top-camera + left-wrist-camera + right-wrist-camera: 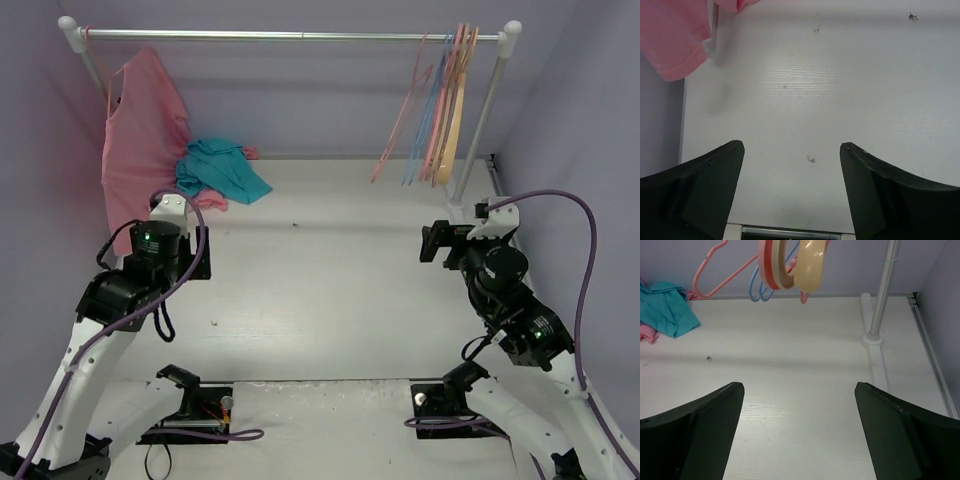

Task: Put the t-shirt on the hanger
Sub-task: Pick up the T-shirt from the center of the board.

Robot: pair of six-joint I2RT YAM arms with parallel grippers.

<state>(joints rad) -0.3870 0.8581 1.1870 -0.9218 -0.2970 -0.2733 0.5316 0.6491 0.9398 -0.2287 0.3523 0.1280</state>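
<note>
The teal t-shirt (222,170) lies crumpled on the table at the back left, also seen at the left edge of the right wrist view (667,307). The thin pink wire hanger (400,125) hangs on the rail at the right end, leftmost of the bunch, and its lower corner shows in the right wrist view (715,275). My left gripper (792,147) is open over bare table, in front of the t-shirt (178,222). My right gripper (799,387) is open too, empty, high on the right (445,240), facing the hangers.
A large pink garment (145,130) hangs at the rail's left end, its hem in the left wrist view (675,35). Blue wire hangers (425,120) and a thick tan hanger (450,140) hang beside the pink one. The rail's right post (885,290) stands by the wall.
</note>
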